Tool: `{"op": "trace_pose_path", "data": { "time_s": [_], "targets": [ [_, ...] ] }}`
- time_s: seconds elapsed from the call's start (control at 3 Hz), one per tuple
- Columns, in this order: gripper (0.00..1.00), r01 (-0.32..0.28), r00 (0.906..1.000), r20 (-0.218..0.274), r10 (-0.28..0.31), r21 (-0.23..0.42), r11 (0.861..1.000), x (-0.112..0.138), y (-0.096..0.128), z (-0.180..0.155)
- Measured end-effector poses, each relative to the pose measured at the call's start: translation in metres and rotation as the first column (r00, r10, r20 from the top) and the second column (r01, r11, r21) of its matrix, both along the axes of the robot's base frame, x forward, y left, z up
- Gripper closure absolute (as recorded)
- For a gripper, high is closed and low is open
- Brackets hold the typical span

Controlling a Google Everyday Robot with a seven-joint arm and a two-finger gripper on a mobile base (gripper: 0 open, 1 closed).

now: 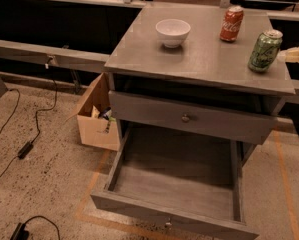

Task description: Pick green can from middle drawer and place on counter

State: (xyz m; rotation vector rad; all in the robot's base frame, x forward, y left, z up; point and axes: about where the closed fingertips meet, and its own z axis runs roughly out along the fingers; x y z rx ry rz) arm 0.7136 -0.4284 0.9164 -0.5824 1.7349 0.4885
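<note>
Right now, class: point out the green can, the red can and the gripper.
green can (264, 53): camera view, middle of its side.
red can (231, 25): camera view, middle of its label.
gripper (290, 55): camera view, pale tip at the right edge, beside the green can.

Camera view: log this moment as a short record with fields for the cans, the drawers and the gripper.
green can: stands on the counter, near its right edge
red can: on the counter, behind the green can
white bowl: on the counter, left of the red can
middle drawer: pulled open, nothing seen inside
upper drawer: nearly closed
gripper: at the right edge of the view, beside the green can; contact cannot be told
cardboard box: on the floor, left of the cabinet
</note>
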Motion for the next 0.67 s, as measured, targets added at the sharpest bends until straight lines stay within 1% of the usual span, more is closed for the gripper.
{"op": "trace_pose_path", "data": {
  "time_s": [0.33,0.67],
  "targets": [
    [0.0,0.192,0.9747,0.131,-0.181,-0.076,0.978,-0.0644,-0.0397,0.0927],
    [0.0,0.189,0.9753,0.13,-0.179,-0.076,0.979,-0.0642,-0.0391,0.0921]
  ]
}}
